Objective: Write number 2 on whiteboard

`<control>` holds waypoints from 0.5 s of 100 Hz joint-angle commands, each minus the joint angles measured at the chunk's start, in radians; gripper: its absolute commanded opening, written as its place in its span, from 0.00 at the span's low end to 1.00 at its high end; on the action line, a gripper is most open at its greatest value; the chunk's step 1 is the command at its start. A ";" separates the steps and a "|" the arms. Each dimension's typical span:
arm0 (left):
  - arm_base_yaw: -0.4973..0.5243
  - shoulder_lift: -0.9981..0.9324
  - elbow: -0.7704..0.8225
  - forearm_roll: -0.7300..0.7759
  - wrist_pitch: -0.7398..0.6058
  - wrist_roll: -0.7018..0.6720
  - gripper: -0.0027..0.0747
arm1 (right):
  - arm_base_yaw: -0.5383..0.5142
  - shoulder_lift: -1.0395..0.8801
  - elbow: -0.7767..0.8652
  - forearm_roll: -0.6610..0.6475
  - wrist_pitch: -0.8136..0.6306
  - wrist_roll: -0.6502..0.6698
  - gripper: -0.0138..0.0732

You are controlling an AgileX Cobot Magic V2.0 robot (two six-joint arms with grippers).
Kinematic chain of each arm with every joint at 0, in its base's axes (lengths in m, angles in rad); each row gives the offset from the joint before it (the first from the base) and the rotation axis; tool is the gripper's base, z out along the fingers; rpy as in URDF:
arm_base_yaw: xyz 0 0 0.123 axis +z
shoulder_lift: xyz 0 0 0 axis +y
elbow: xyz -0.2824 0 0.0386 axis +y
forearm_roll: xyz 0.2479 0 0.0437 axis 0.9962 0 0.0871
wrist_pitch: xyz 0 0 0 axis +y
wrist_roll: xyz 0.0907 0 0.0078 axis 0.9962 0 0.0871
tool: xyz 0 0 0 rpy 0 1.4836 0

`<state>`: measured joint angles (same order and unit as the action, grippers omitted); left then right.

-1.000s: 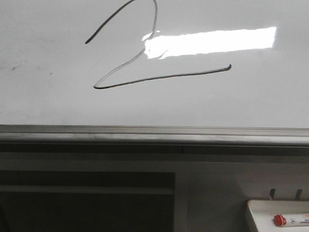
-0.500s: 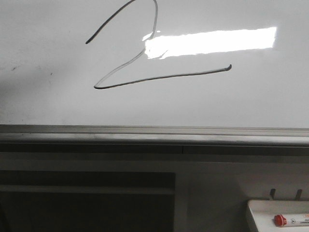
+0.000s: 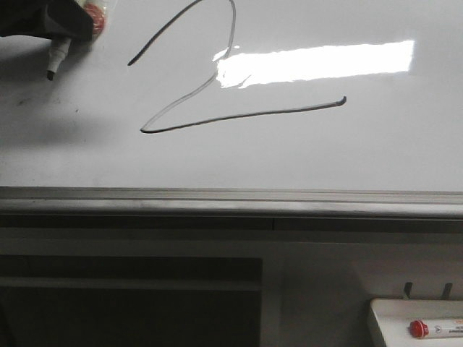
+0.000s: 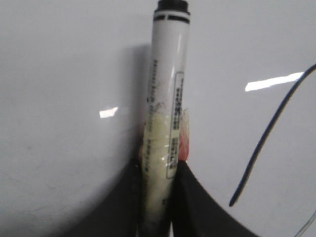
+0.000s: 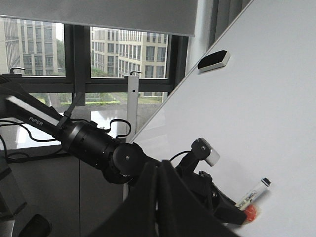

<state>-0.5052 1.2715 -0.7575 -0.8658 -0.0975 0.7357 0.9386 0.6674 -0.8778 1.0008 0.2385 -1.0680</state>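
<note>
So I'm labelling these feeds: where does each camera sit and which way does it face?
Front: faces the whiteboard and number 2; the left gripper shows top left.
Left wrist: on the left arm, looking along its clamped marker at the board.
Right wrist: looks sideways at the left arm; own fingers closed.
All three show the marker.

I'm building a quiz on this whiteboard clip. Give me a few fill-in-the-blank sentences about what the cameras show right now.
1. The figure drawn on the whiteboard is the number ____.
2. The white marker is gripped in the robot's ____ hand.
3. In the front view, that marker's tip sits to the ____ of the number 2.
4. The spare marker lying in the small tray has a ____ cap.

Missing words: 2; left; left; red
</note>
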 commanded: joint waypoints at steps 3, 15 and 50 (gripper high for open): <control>0.001 0.013 -0.029 -0.009 -0.064 -0.009 0.01 | -0.005 -0.003 -0.024 0.023 -0.050 -0.003 0.08; 0.001 0.015 -0.029 -0.011 -0.067 -0.009 0.02 | -0.005 -0.003 -0.024 0.023 -0.054 -0.003 0.08; 0.001 -0.010 -0.029 -0.017 -0.068 -0.009 0.58 | -0.005 -0.003 -0.024 0.023 -0.072 -0.003 0.08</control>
<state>-0.5052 1.2774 -0.7633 -0.8682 -0.0992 0.7357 0.9386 0.6674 -0.8778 1.0029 0.2274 -1.0680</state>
